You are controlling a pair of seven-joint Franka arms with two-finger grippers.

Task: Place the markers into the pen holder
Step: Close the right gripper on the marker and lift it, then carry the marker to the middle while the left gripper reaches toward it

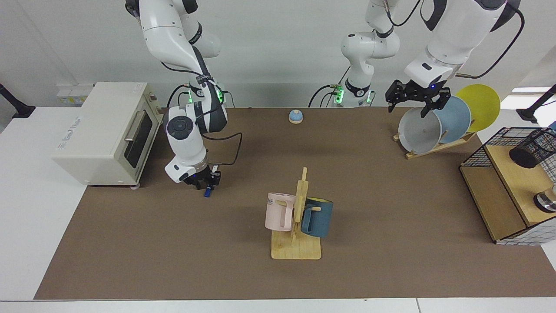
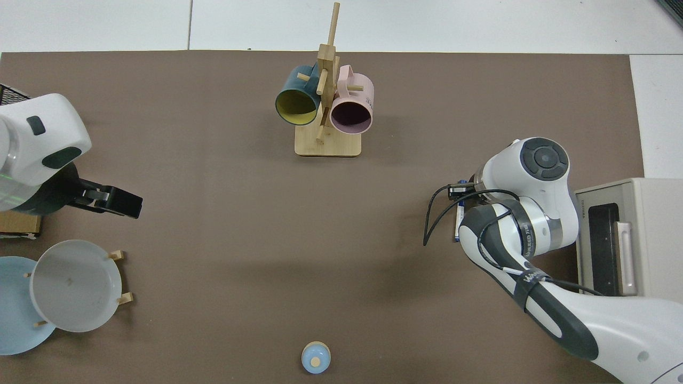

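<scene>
Right now the right gripper (image 1: 207, 182) sits low over the marker (image 1: 208, 191), which lies flat on the brown mat (image 1: 173, 243), its length pointing toward the robots. I cannot tell if the claw has closed. The left gripper (image 1: 415, 101) waits open, nearer the pen holder (image 1: 533, 149).

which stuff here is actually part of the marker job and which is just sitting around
Part of the job:
- marker, under the right gripper
- pen holder, on the wire rack

Just lying about:
- toaster oven
- mug tree with pink mug and blue mug
- plates, below the waiting left gripper
- bell
</scene>
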